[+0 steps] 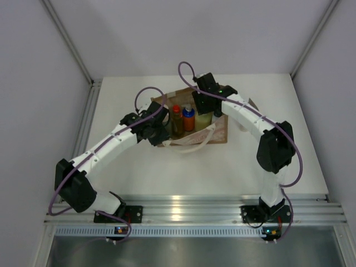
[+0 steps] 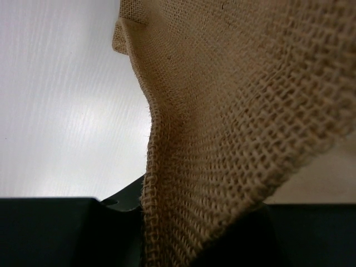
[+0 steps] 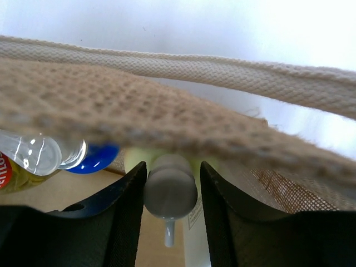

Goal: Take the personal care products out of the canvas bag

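- The right gripper (image 3: 172, 168) reached in under the rim of the canvas bag (image 1: 221, 132). Its two fingers stood on either side of the cap of the pale-yellow bottle (image 3: 169, 194) — close against it, though whether they already pinched it could not be told.
- The left gripper (image 1: 156, 130) was pressed together on the bag's left edge, with the woven cloth caught between its fingers.
- The grasp looked likeliest to succeed if the fingers closed squarely on the cap, which was round and smooth and seemed apt to slip from a skewed grip.
- A straight lift would then have to clear both the fabric rim and the white rope handle (image 3: 233, 75) crossing above the fingers — either could snag the bottle.
- The left arm's hold on the edge appeared useful for pinning the bag down as the bottle rose.
- The bag sat near the middle of the desk, somewhat toward the far edge.
- It was brown, coarse and open-woven, with a pale printed panel.
- The amber red-capped bottle (image 1: 177, 119) and the orange-blue bottle (image 1: 189, 118) stood inside, just beside the pale-yellow one.
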Action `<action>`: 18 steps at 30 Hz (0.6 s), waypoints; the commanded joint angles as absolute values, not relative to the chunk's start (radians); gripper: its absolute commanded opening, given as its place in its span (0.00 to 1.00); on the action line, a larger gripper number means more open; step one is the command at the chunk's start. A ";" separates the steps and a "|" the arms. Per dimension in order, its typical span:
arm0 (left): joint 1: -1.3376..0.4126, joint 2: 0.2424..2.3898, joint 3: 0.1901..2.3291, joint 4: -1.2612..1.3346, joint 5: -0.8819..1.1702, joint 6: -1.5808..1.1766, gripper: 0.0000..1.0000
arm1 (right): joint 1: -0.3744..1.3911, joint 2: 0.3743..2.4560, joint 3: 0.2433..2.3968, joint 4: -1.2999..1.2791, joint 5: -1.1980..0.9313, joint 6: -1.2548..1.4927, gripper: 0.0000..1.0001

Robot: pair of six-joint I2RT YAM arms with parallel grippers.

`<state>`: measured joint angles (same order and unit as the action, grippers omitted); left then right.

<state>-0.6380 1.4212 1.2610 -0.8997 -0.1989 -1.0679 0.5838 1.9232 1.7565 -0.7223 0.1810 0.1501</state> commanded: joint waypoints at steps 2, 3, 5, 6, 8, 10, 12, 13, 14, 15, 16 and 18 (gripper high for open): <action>-0.640 1.439 1.299 -0.931 -0.210 -1.034 0.31 | 0.568 1.944 1.770 -0.736 0.181 0.158 0.42; -0.640 1.440 1.301 -0.931 -0.210 -1.031 0.31 | 0.569 1.948 1.769 -0.735 0.183 0.158 0.42; -0.638 1.442 1.304 -0.931 -0.213 -1.029 0.32 | 0.568 1.951 1.760 -0.730 0.184 0.156 0.41; -0.638 1.443 1.305 -0.931 -0.213 -1.026 0.32 | 0.568 1.951 1.758 -0.730 0.184 0.158 0.37; -0.638 1.443 1.307 -0.931 -0.213 -1.025 0.32 | 0.566 1.951 1.756 -0.721 0.179 0.158 0.30; -0.638 1.445 1.310 -0.931 -0.212 -1.025 0.32 | 0.566 1.948 1.761 -0.716 0.175 0.158 0.21; -0.638 1.447 1.312 -0.931 -0.212 -1.025 0.32 | 0.566 1.934 1.769 -0.718 0.164 0.158 0.01; -0.638 1.447 1.312 -0.930 -0.212 -1.023 0.32 | 0.566 1.928 1.775 -0.718 0.161 0.158 0.00; -0.638 1.444 1.312 -0.931 -0.215 -1.025 0.32 | 0.568 1.910 1.782 -0.718 0.163 0.158 0.00; -0.638 1.442 1.312 -0.931 -0.216 -1.023 0.32 | 0.566 1.901 1.787 -0.718 0.164 0.158 0.00; -0.637 1.440 1.310 -0.931 -0.216 -1.025 0.32 | 0.566 1.893 1.802 -0.718 0.169 0.158 0.00; -0.637 1.437 1.310 -0.931 -0.219 -1.028 0.32 | 0.568 1.872 1.819 -0.719 0.176 0.155 0.00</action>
<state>-0.6376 1.4334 1.2800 -0.9024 -0.2001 -1.0439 0.5819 1.9270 1.7580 -0.7227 0.1749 0.1501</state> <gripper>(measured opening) 0.317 0.332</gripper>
